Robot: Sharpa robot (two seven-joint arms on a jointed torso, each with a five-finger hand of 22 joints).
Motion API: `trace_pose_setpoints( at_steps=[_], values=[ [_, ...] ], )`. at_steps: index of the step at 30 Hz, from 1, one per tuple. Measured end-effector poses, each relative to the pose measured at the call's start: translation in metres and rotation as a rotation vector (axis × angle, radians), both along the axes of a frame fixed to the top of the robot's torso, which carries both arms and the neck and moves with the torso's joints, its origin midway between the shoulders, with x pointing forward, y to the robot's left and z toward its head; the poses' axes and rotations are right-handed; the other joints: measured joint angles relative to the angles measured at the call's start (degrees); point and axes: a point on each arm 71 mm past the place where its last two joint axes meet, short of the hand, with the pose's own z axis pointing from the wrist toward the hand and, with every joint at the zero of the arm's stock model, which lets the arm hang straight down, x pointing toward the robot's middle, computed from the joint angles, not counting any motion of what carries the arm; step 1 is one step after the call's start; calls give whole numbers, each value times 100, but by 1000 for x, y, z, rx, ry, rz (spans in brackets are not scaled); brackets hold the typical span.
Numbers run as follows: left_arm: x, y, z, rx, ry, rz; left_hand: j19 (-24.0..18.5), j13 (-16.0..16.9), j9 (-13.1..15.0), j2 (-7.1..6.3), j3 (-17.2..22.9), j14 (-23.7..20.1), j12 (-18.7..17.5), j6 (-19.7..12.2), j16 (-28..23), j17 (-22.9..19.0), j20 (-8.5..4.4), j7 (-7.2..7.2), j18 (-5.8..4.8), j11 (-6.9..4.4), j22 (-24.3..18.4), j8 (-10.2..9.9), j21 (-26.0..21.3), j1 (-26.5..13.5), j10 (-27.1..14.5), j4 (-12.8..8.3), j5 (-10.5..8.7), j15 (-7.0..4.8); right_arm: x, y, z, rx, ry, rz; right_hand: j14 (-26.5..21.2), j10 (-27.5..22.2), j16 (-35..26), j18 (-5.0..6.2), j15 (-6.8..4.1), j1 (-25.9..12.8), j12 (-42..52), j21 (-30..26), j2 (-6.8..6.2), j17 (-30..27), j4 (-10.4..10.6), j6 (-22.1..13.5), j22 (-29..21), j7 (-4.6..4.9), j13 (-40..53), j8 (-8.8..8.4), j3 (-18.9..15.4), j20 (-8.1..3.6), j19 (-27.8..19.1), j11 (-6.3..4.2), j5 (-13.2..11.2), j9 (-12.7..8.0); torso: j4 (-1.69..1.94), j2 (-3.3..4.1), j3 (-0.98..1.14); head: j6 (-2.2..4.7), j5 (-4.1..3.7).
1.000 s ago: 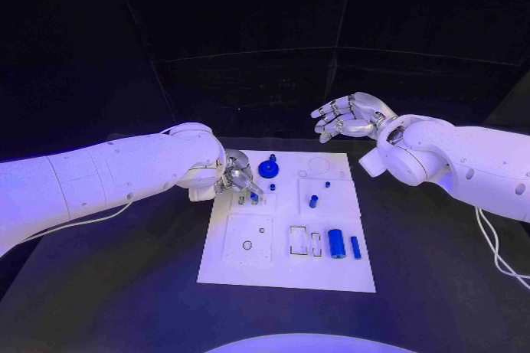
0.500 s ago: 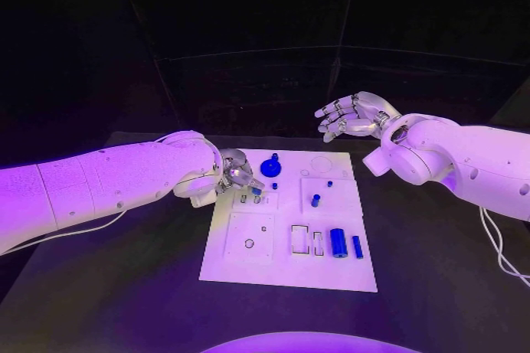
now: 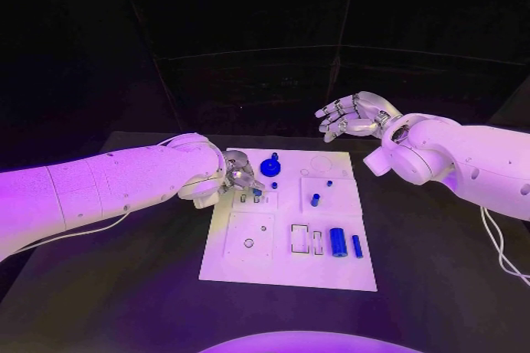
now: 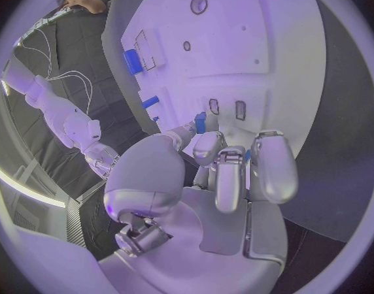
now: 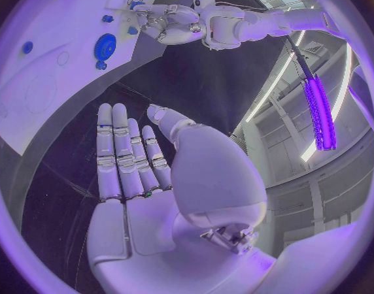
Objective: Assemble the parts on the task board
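The white task board (image 3: 249, 272) lies in the middle of the table. My left hand (image 3: 239, 178) hovers over the board's far left part and pinches a small blue part (image 3: 256, 191), seen between thumb and fingertips (image 4: 200, 122) just above two small slots (image 4: 226, 108). On the board are a blue gear (image 3: 270, 168), four short blue pegs (image 3: 315, 201), a blue cylinder (image 3: 337, 243) and a blue bar (image 3: 357, 246). My right hand (image 3: 354, 114) is raised beyond the board's far right corner, fingers partly bent, holding nothing.
The black table (image 3: 442, 276) surrounds the board on all sides. Rectangular recesses (image 3: 300, 240) and a round hole (image 3: 249, 243) mark the board's near half. A cable (image 3: 497, 253) hangs by my right arm.
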Motion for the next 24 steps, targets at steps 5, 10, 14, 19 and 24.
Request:
trace_pose_setpoints(
  at_steps=[5,10,14,19,24],
  values=[
    [1,1,-1,22,1,-12,0,0,5,-15,33,0,0,0,0,0,0,1,0,0,0,0,0,-15,0,-2,-1,0,0,0,0,0,1,2,0,-6,0,0,0,0,5,1,0,-1,1,0,-3,0,-6,13,-1,0,0,-6,0,0,0,7,0,-26,-5],
    [1,1,-2,43,4,-24,0,0,7,-23,41,0,0,1,0,0,0,2,0,1,0,-1,0,-23,-1,-10,-1,0,0,1,0,-1,2,4,0,-6,0,0,0,0,5,-15,0,-1,1,0,-3,0,-6,13,-1,0,0,-6,0,-1,0,10,-2,-44,3],
    [2,0,-3,58,6,-34,0,0,7,-42,62,0,0,1,0,0,0,2,1,1,-1,-1,0,-43,-1,-31,-1,0,0,1,0,-1,2,5,0,-5,0,0,0,0,5,-19,0,-1,1,0,-2,0,-5,13,-1,0,0,-6,0,-1,1,10,-2,-51,4],
    [3,-2,-3,72,11,-45,0,1,6,-39,77,0,0,1,0,0,0,3,0,1,-1,-2,0,-40,-1,-17,-12,0,0,2,0,-1,2,7,0,-5,0,0,0,0,5,-19,0,-1,1,-12,-3,-12,-9,13,-1,0,0,-6,0,1,2,9,-4,-64,5],
    [3,-3,-4,79,15,-55,0,1,6,-37,93,0,0,8,0,0,0,11,0,1,-1,-5,0,-39,-1,-31,-23,0,0,2,0,-1,2,9,0,-5,23,0,0,0,32,-19,0,-7,1,-24,-14,-25,-25,13,-1,0,0,-6,0,6,3,8,-4,-69,8]
  ],
)
